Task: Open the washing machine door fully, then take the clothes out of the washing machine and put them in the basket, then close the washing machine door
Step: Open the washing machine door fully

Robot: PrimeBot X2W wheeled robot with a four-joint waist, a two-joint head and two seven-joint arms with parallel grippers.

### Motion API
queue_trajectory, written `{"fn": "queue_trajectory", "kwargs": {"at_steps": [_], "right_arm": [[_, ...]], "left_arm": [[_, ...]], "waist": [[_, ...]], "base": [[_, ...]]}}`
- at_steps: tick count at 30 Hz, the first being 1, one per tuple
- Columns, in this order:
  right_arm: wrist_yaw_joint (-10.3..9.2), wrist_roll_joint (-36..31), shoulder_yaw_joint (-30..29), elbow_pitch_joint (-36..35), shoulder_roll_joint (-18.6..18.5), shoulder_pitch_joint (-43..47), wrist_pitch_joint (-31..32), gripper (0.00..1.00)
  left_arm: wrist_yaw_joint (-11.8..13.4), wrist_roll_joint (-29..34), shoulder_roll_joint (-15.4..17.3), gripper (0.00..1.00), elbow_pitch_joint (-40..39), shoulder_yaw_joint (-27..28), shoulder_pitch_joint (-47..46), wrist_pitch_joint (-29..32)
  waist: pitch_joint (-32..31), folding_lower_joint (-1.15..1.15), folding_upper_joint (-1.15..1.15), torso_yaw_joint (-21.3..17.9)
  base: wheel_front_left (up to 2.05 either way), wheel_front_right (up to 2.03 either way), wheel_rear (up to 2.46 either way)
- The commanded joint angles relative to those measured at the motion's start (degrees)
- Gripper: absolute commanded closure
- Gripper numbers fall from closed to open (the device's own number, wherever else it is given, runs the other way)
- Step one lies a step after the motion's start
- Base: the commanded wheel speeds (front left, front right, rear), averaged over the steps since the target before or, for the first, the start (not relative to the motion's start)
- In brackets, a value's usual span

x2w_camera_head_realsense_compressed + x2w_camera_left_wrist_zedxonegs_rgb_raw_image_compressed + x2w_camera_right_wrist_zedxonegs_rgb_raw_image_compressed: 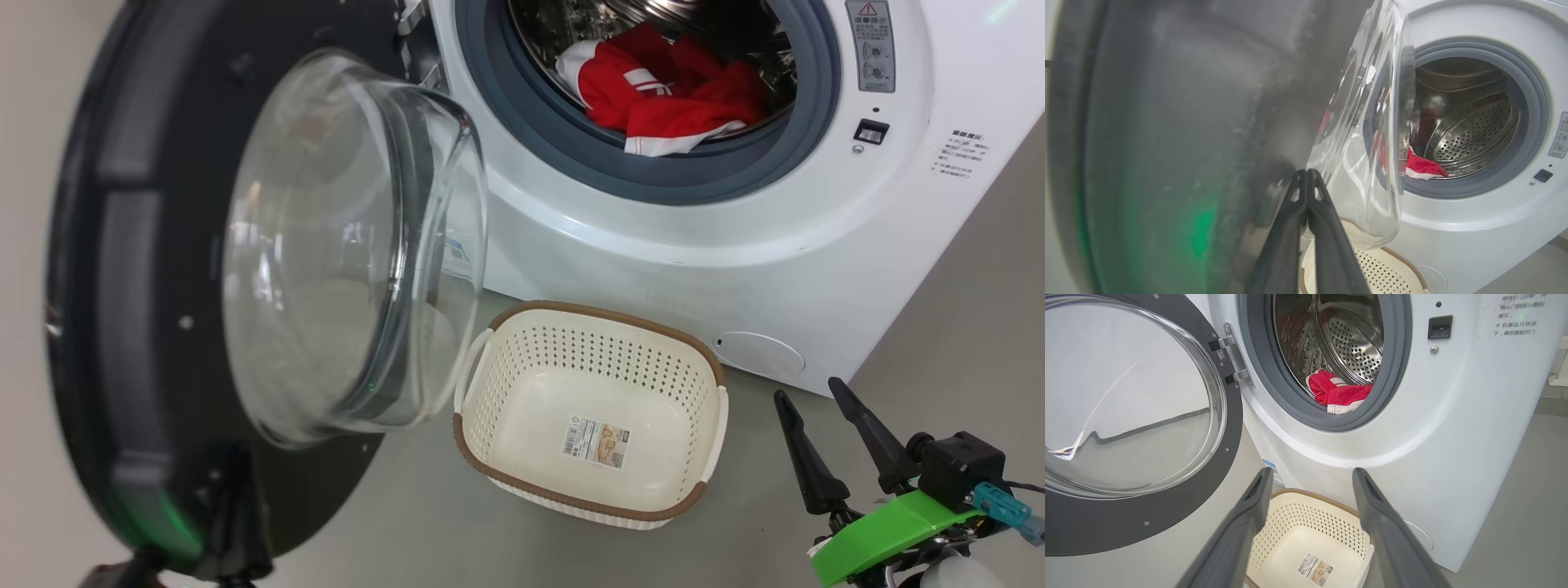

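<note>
The washing machine (735, 269) stands with its door (122, 327) swung out to the left, glass bowl (351, 245) facing me. Red clothes (669, 98) with white trim lie at the drum's front lip, also seen as clothes (1339, 394) and clothes (1425, 167). The cream basket (686, 343) sits on the floor below the opening, with just a sticker inside. My left gripper (1306, 173) is shut on nothing, tips close against the door's dark inner face (1167, 143) beside the glass; I cannot tell if they touch. My right gripper (808, 390) hangs open at the lower right, to the right of the basket (1306, 496).
Grey floor runs around the basket and to the right of the washer. The open door fills the left side, its hinge (1233, 355) at the opening's left edge. A latch socket (870, 131) and a warning label (872, 45) sit right of the opening.
</note>
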Motion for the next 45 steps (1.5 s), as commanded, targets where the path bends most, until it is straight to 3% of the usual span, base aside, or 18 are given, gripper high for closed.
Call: {"fn": "queue_trajectory", "kwargs": {"at_steps": [1,16,35,45], "right_arm": [[0.43,-0.5,1.1,-1.5,-0.8,-0.1,-0.4,0.0],[0.43,-0.4,1.3,-1.9,-2.2,-1.2,-0.4,0.0],[0.43,-0.3,1.5,-2.5,-4.3,-2.9,-0.4,0.0],[0.43,-0.3,1.5,-2.9,-4.9,-3.1,-0.4,0.0]], "left_arm": [[0.6,-0.1,0.9,1.0,-1.0,3.5,-2.4,-0.4],[-2.1,4.4,0.9,1.0,6.4,19.6,-11.2,-0.4],[-8.2,12.2,1.9,1.0,19.3,38.1,-24.2,-0.4],[-9.8,16.6,3.4,1.0,24.5,43.3,-28.7,-0.4]], "waist": [[0.1,0.0,0.0,-0.1],[2.9,0.0,0.0,-1.6],[7.4,0.0,0.0,-3.5],[8.7,0.0,0.0,-3.9]], "base": [[0.0,0.0,0.0],[0.0,0.0,0.0],[0.0,0.0,0.0],[0.0,0.0,0.0]]}}
